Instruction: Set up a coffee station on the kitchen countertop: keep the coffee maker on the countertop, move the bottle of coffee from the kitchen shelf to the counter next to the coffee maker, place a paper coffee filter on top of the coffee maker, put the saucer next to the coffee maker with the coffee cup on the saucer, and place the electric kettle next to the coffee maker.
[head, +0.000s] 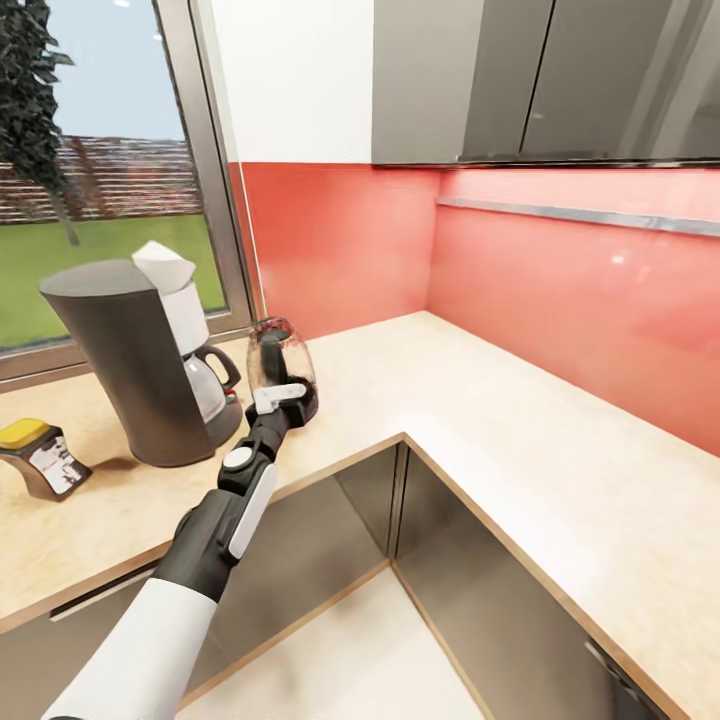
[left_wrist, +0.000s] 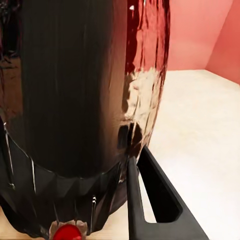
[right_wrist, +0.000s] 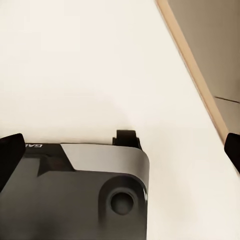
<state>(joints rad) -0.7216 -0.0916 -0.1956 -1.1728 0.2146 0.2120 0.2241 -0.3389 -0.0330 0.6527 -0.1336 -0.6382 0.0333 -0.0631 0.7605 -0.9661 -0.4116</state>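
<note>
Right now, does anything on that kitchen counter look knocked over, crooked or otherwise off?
No. The bottle of coffee stands upright near the counter's front edge, left of the coffee maker, which stands upright with a paper filter on top. The electric kettle stands upright at the left gripper.

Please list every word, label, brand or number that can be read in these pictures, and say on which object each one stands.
No text can be read in full.
"GA": pale letters, cut off by a dark finger, on the robot's grey and black base, in the right wrist view.
White label with dark print on the standing dark, yellow-capped bottle of coffee: too small and blurred to read.
Tall dark grey coffee maker, glossy dark electric kettle: no lettering visible.
</note>
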